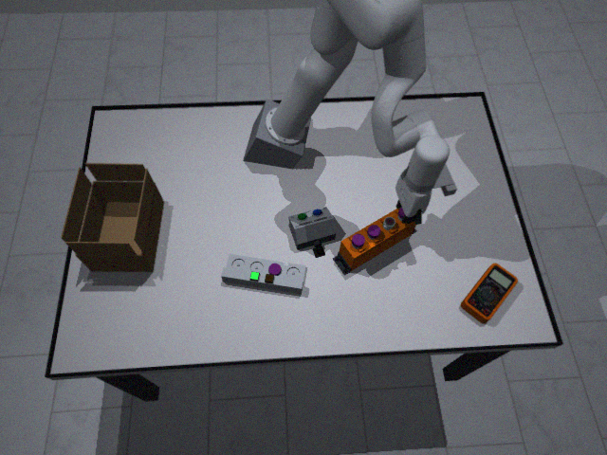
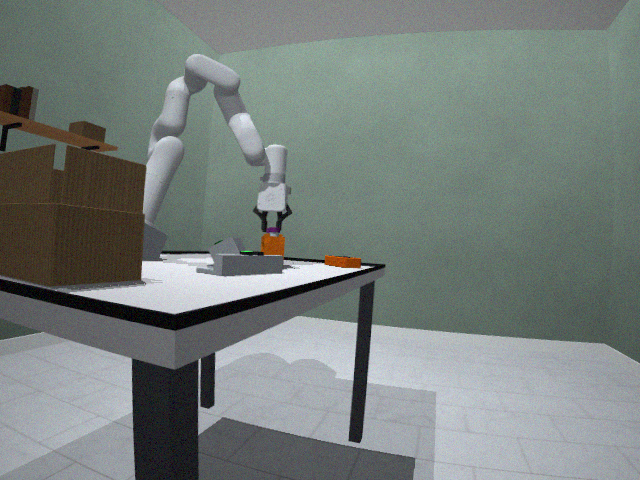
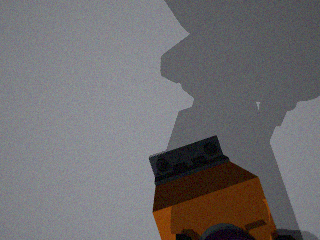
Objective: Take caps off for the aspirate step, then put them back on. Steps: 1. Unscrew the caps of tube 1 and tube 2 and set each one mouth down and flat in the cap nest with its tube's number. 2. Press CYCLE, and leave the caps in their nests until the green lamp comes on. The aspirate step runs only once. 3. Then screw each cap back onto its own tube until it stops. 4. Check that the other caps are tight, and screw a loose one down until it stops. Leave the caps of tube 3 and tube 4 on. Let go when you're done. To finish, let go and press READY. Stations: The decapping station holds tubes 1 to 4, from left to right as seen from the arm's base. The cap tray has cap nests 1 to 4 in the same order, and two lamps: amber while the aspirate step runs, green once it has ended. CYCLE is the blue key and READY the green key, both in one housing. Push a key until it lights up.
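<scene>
Claw (image 1: 409, 215) part-open, straddling cap 1 (image 1: 401, 211) at decapping stn's (image 1: 377, 246) 1 o'clock end, prob. gripping nothing now — lifting w/ a pad dragging could loosen it.

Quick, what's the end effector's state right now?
End effector: open, fingers either side of tube 1's cap, gripping nothing.

A white table (image 1: 195, 333) with a black rim carries a cardboard box (image 1: 113, 217) at left, the arm's base (image 1: 254, 152) far, key housing (image 1: 313, 226), cap tray (image 1: 235, 279), orange decapping station (image 1: 377, 246), and a multimeter (image 1: 488, 292) at right.
</scene>
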Motion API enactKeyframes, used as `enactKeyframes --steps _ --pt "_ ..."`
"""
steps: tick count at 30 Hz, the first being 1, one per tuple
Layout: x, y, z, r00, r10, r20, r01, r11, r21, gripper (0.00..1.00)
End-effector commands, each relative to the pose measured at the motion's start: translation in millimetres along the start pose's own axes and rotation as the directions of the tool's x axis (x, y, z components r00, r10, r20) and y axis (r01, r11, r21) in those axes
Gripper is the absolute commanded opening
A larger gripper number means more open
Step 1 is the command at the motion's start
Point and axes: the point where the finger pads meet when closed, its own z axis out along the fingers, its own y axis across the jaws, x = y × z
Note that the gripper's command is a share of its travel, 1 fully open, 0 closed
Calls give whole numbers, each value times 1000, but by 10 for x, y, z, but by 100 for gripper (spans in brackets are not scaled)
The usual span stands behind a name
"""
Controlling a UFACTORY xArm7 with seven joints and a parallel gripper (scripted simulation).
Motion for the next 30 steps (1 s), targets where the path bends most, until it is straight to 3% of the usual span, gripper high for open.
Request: enactKeyframes --steps 1,10,12,17,23,24,30 --pt "8 15 -18 984 -178 -4 178 984 -4 46" --pt "8 15 -18 858 -513 -3 513 858 -5 46" --pt "8 15 -18 858 -513 -3 513 858 -5 46" --pt "8 15 -18 749 -663 -2 663 749 -5 46" --pt "8 15 -17 749 -663 -2 663 749 -5 46" --pt "8 15 -18 749 -663 -2 663 749 -5 0" --pt "8 15 -17 749 -663 -2 663 749 -5 0"
